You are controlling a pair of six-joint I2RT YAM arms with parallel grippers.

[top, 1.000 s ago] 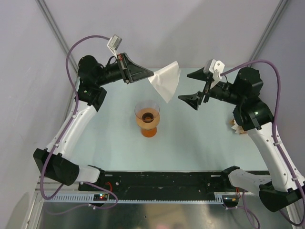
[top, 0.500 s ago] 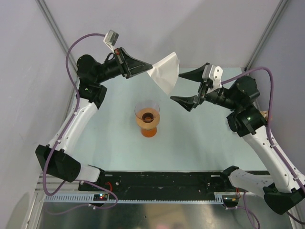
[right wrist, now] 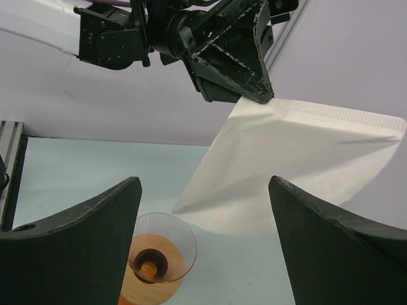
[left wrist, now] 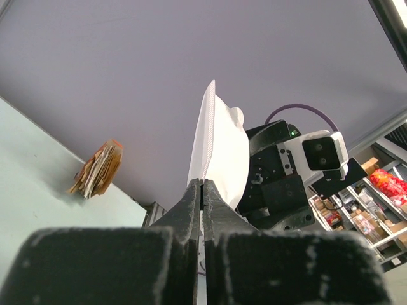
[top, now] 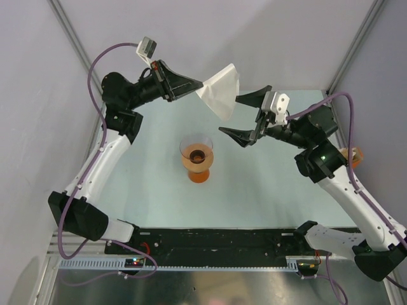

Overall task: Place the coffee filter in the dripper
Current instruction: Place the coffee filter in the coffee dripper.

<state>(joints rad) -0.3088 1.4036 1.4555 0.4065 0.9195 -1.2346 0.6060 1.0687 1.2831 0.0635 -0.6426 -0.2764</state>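
Note:
The coffee filter [top: 220, 93], a flat white paper fan, hangs in the air above the far side of the table. My left gripper [top: 201, 84] is shut on its left corner. From the left wrist the filter [left wrist: 219, 146] stands edge-on above the pinched fingertips [left wrist: 202, 185]. My right gripper [top: 230, 115] is open just to the right of the filter, its jaws spread wide and empty. In the right wrist view the filter [right wrist: 292, 165] hangs beyond the gap of the right gripper [right wrist: 205, 190]. The dripper [top: 197, 157], clear with an orange base, stands upright mid-table, below the filter and also below left as the dripper [right wrist: 156, 264].
A tan-and-white stack of paper fans [left wrist: 98, 168] lies near the table's right edge, mostly hidden behind the right arm in the top view [top: 351, 154]. A black rail [top: 222, 238] runs along the near edge. Grey walls close in the back and sides.
My right gripper has moved left toward the filter, its jaws narrowing slightly. The left gripper has lifted the filter a little up and back. The dripper has not moved.

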